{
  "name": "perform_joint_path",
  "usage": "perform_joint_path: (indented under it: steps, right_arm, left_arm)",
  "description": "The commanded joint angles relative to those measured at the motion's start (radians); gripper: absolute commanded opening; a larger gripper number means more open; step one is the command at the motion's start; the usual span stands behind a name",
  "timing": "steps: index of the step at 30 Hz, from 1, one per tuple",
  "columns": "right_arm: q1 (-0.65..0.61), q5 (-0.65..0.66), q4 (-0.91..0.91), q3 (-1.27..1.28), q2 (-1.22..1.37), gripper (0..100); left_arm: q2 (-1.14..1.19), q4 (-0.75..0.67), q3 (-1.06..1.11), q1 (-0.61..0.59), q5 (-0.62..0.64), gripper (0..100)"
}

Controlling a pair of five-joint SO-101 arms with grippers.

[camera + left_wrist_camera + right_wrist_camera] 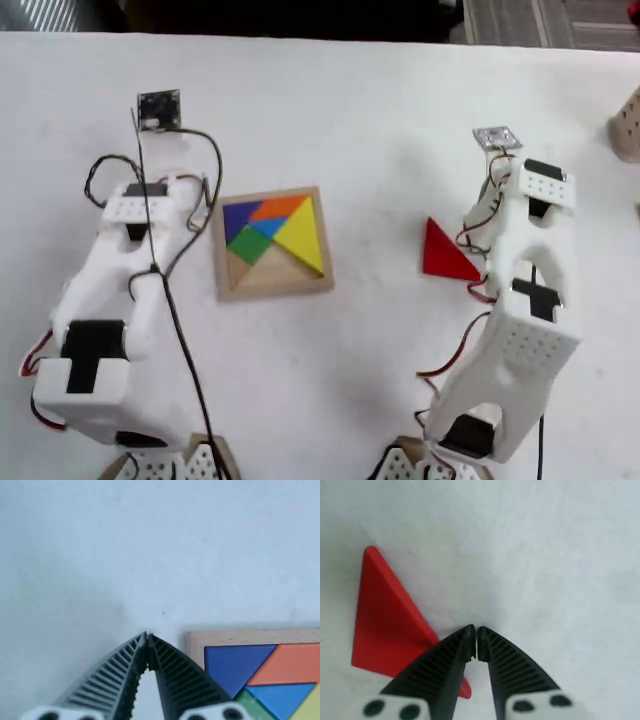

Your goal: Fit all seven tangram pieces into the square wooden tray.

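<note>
The square wooden tray [275, 285] lies between the two arms. It holds a blue piece [240, 218], an orange one [280, 207], a yellow triangle [300, 238], a green piece [250, 246] and a small light-blue one [266, 226]; its near part shows bare wood. A red triangle [445, 252] lies flat on the table right of the tray, beside the right arm [530, 250]. My right gripper [475, 630] is shut and empty, its tips over the red triangle [385, 620] edge. My left gripper [148, 639] is shut and empty, just off the tray's corner [197, 639].
Small dark camera modules stand at the far left [160, 108] and behind the right arm [497, 138]. Black cables [180, 330] trail over the left arm and table. A brownish object [628, 125] sits at the right edge. White tabletop lies open between tray and red triangle.
</note>
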Motion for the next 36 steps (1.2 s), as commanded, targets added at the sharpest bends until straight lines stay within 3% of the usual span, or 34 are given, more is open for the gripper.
perform_joint_path:
  steps: [1, 5, 14, 21, 25, 31, 36]
  right_arm:
    - [-0.018, -0.015, 0.111, -0.017, -0.002, 1.8]
    - [-0.036, -0.049, 0.140, 0.080, -0.054, 1.8]
    - [-0.165, -0.143, -0.085, 0.574, -0.533, 1.8]
    - [-0.202, -0.339, -0.090, 0.617, -0.673, 2.5]
    - [-0.251, -0.416, -0.090, 0.617, -0.679, 11.9]
    - [-0.394, -0.425, -0.117, 0.620, -0.677, 28.7]
    - [-0.409, -0.443, -0.236, 0.635, -0.653, 34.5]
  left_arm:
    - [-0.005, -0.012, -0.044, -0.005, 0.002, 2]
    - [-0.005, -0.014, -0.044, -0.004, 0.002, 2]
    - [-0.005, -0.014, -0.044, -0.002, 0.002, 2]
    - [-0.005, -0.011, -0.044, -0.005, 0.002, 2]
    - [-0.005, -0.011, -0.044, -0.005, 0.002, 2]
    - [-0.005, -0.011, -0.044, -0.007, 0.002, 2]
    - [-0.005, -0.011, -0.044, -0.007, 0.002, 2]
